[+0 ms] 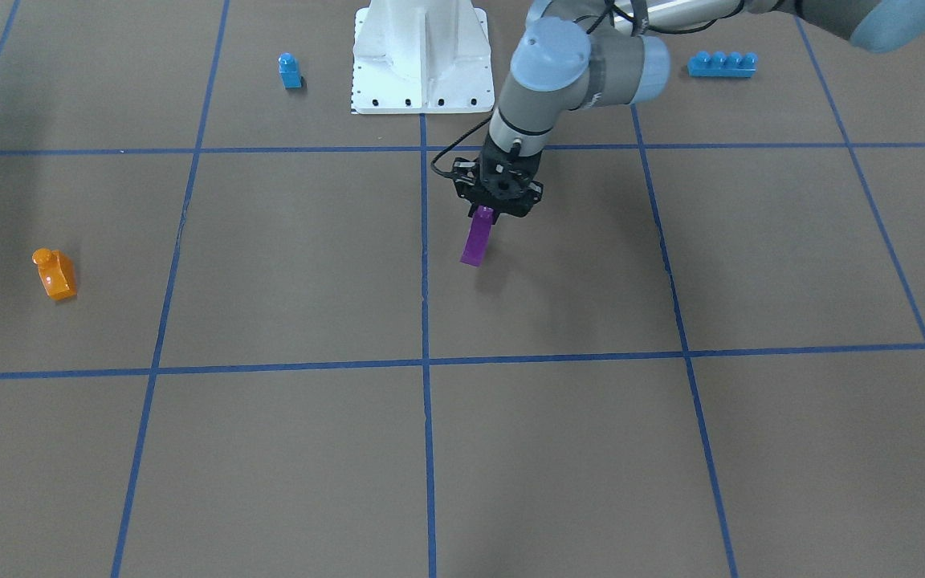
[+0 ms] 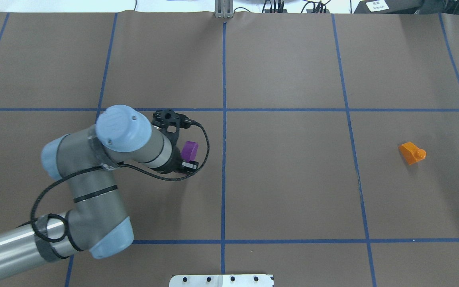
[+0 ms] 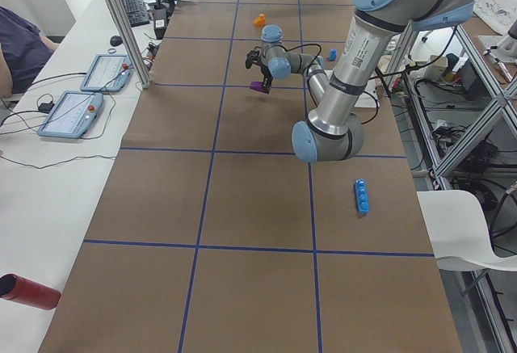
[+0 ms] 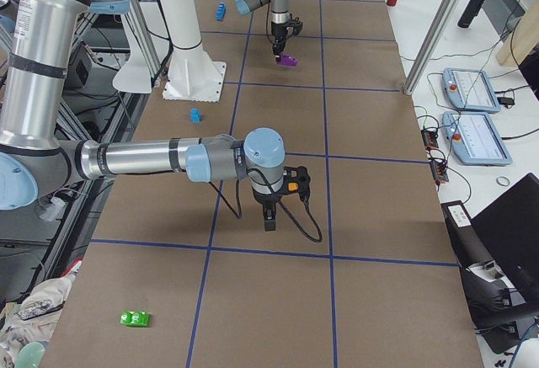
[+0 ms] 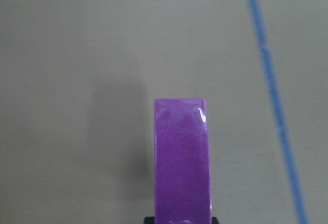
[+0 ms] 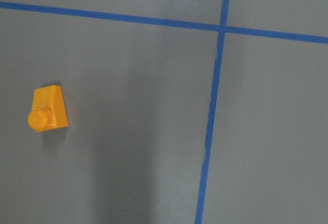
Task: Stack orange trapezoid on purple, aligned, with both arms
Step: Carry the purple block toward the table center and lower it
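The purple block (image 1: 476, 241) hangs lengthwise from my left gripper (image 1: 483, 215), which is shut on its upper end, near the table's middle. It also shows in the overhead view (image 2: 190, 150) and stands in the lower middle of the left wrist view (image 5: 182, 157), close over the brown paper. I cannot tell whether it touches. The orange trapezoid (image 1: 55, 275) lies alone far to my right (image 2: 412, 153), its stud pointing sideways. It shows in the right wrist view (image 6: 47, 109), left of centre. My right gripper (image 4: 268, 215) shows only in the exterior right view, pointing down; it is open.
A small blue one-stud block (image 1: 290, 71) and a long blue four-stud brick (image 1: 722, 63) lie on either side of the white pedestal base (image 1: 421, 56). A green block (image 4: 135, 318) lies at the table's right end. Blue tape lines grid the brown paper.
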Controlling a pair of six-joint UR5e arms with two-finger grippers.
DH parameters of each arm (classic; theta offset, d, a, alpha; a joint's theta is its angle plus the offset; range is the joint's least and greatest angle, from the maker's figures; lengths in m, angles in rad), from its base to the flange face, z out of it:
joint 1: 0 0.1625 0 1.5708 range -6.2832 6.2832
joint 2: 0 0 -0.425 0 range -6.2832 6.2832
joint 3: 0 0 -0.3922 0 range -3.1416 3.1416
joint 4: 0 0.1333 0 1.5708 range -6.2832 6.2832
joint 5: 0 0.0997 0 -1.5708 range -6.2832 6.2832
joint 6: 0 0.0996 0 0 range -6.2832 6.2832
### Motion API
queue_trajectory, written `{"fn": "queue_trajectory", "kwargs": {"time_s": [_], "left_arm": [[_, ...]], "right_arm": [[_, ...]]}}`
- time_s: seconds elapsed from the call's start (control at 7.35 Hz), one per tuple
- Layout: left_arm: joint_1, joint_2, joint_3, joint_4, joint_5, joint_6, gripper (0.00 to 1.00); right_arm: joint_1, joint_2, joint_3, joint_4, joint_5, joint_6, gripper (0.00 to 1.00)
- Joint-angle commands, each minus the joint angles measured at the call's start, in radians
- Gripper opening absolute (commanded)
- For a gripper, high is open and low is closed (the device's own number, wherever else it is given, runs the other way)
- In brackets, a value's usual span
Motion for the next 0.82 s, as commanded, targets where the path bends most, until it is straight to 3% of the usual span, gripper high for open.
{"fn": "queue_trajectory", "kwargs": {"time_s": [0.0,0.14,0.27,0.41,0.54,0.68], "left_arm": [[0.060,-0.104,0.138,0.008,0.147,0.011,0.00],[0.062,-0.120,0.151,0.012,0.157,0.058,0.01],[0.062,-0.129,0.162,0.012,0.155,0.081,0.21],[0.062,-0.152,0.185,0.012,0.152,0.085,0.31],[0.062,-0.175,0.218,0.012,0.149,0.085,0.47],[0.062,-0.183,0.234,0.011,0.149,0.086,0.73]], "right_arm": [[0.000,0.000,-0.001,0.000,0.000,0.000,1.00],[0.000,0.000,-0.002,0.000,0.000,0.000,1.00],[0.002,0.000,-0.002,0.000,0.000,0.000,1.00],[0.000,0.000,-0.002,0.000,-0.001,0.000,1.00],[0.000,0.000,-0.004,0.000,-0.002,-0.001,1.00],[0.000,0.000,-0.005,0.000,-0.002,-0.001,1.00]]}}
